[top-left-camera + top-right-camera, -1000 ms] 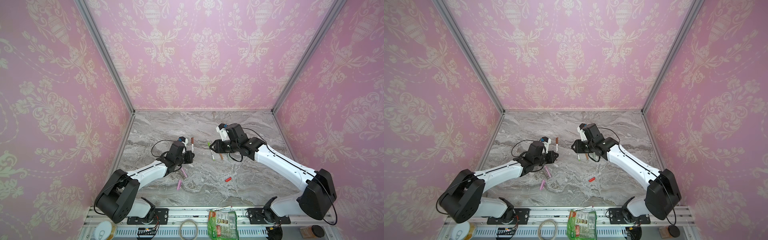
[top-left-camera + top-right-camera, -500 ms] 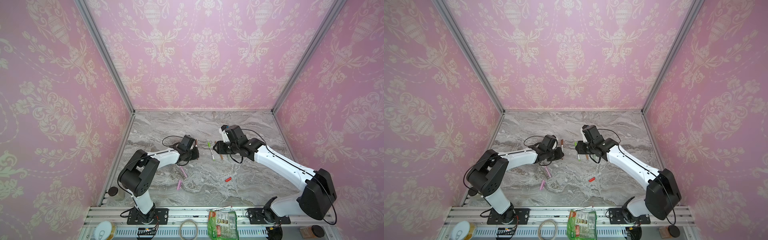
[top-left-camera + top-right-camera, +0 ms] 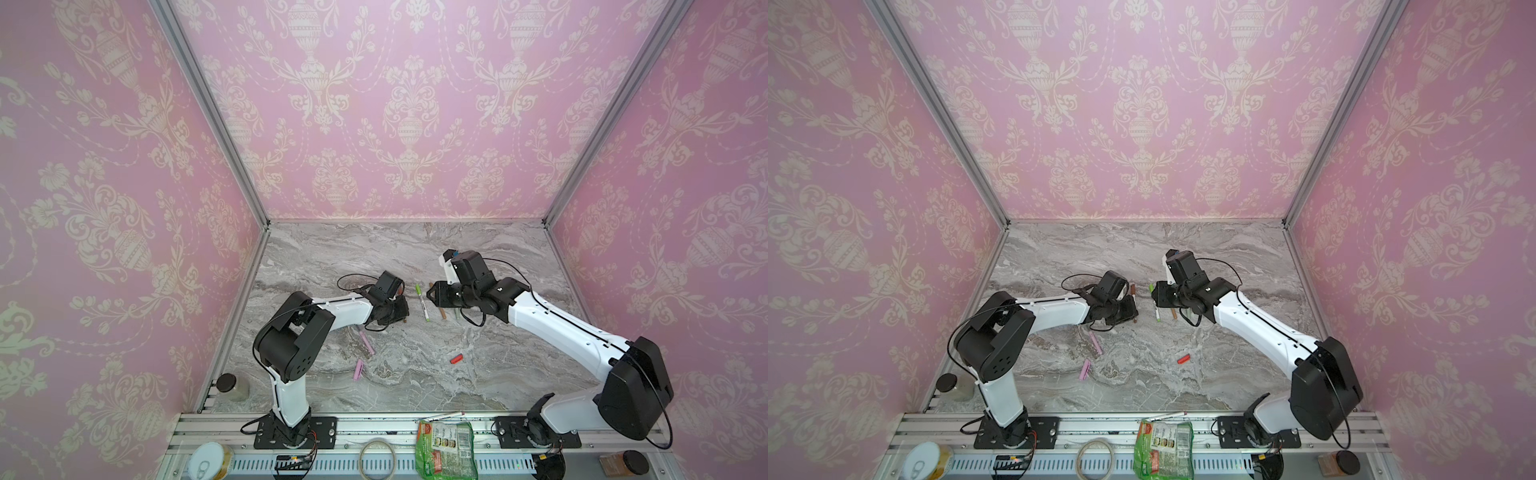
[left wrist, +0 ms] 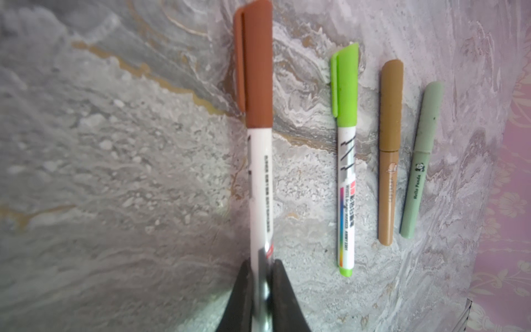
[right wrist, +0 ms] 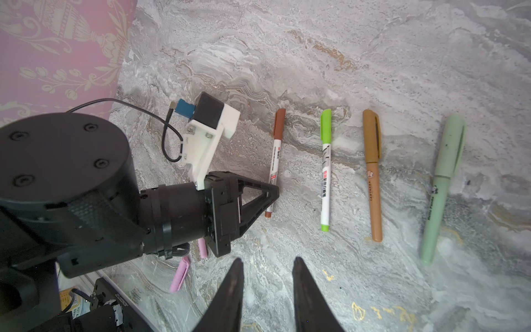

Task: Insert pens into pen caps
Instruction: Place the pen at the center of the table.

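In both top views the left arm has swung round from its pose of a second ago. The left gripper (image 3: 401, 310) now sits low on the marble table (image 3: 353, 249), with open room toward 12 o'clock, the pink pen (image 3: 366, 344) and pink cap (image 3: 358, 370) at its 7 o'clock, and the red cap (image 3: 456, 358) at its 5 o'clock. The left wrist view shows its jaws clenched on the tail of the brown-capped pen (image 4: 260, 172), which lies parallel to the green-capped pen (image 4: 346, 186) and apart from it, so this looks like a finished pen being set down. The right wrist view shows the right gripper (image 5: 267, 266) released and empty, clear of the row of four capped pens.
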Robot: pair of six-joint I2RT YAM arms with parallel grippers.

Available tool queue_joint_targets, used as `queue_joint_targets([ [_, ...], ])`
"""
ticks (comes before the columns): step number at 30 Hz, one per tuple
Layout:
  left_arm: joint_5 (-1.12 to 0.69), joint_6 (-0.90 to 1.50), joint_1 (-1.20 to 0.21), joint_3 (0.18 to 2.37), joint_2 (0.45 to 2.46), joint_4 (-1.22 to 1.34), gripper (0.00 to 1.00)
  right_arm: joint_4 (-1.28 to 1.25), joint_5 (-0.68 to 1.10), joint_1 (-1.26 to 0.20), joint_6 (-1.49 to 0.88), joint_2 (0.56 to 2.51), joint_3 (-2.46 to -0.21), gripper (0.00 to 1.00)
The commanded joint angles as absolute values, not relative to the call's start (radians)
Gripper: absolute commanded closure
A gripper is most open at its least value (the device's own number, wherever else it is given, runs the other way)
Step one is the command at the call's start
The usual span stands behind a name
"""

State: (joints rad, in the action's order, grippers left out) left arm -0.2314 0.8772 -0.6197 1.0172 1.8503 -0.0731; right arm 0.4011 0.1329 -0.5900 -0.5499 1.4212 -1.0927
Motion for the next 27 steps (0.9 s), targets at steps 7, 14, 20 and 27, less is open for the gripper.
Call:
queue_joint_targets([
  [7,-0.247,0.928,-0.641,1.041,1.890,-0.099,0.78,0.382,0.137,-0.572,-0.549,1.364,-1.053,0.68],
  [14,-0.236,0.930,-0.644,1.030,1.879,-0.094,0.72,0.379,0.138,-0.568,-0.549,1.353,-1.043,0.68],
  [20,-0.231,0.925,-0.644,1.010,1.848,-0.040,0.68,0.380,0.138,-0.565,-0.549,1.350,-1.036,0.68],
  [27,-0.195,0.834,-0.636,0.932,1.679,0.137,0.55,0.362,0.165,-0.567,-0.534,1.337,-1.032,0.67],
])
